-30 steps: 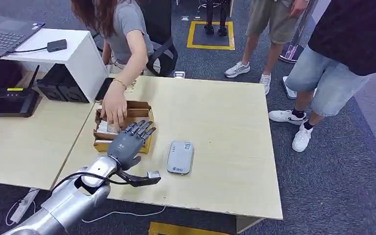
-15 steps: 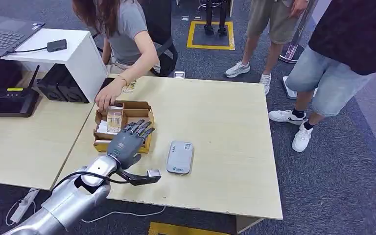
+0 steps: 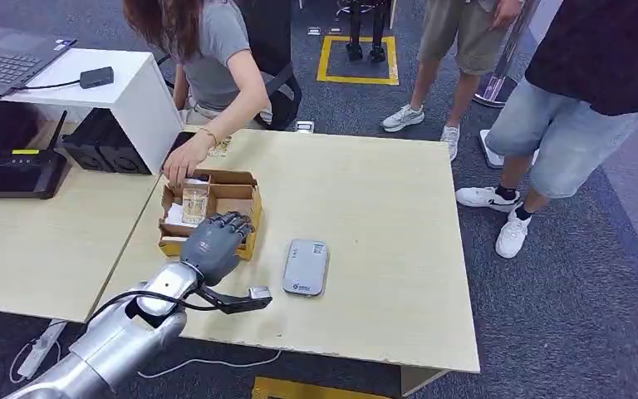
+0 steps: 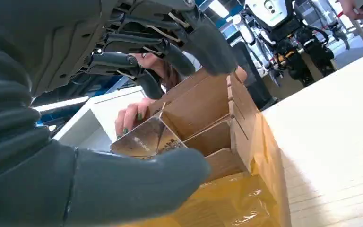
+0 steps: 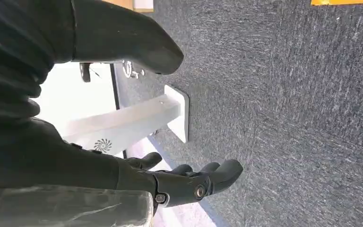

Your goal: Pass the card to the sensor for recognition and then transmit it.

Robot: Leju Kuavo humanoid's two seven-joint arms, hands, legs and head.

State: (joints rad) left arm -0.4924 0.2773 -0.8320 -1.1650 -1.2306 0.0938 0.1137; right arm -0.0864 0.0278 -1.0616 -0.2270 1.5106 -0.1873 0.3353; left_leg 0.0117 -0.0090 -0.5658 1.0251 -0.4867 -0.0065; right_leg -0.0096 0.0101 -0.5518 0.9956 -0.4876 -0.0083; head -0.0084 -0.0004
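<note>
The left hand (image 3: 213,243) hovers over the near end of the box (image 3: 245,196), fingers spread and curling downward, thumb apart from them, holding nothing. The wrist view shows why: the gap between thumb (image 4: 137,182) and fingers (image 4: 123,61) is lined up on the card (image 4: 146,140), which stands tilted on edge in a box compartment so that its upper edge is free to pinch. The card (image 3: 193,204) is not yet touched, as far as the pictures tell.

A person's hand (image 3: 179,169) rests at the far end of the box, fingertips close behind the card; it looks placed to steady or present the card, and it is a thing the fingers could strike if they close too deep. The box walls stand close on both sides of the card, so the pinch probably has to come from above.

The sensor (image 3: 304,267) lies flat on the table (image 3: 382,216) just beside the box on its right, a short carry from the card once it is lifted.

The right hand (image 5: 189,182) hangs over the floor, fingers loosely apart, empty; it has no part in this step.
</note>
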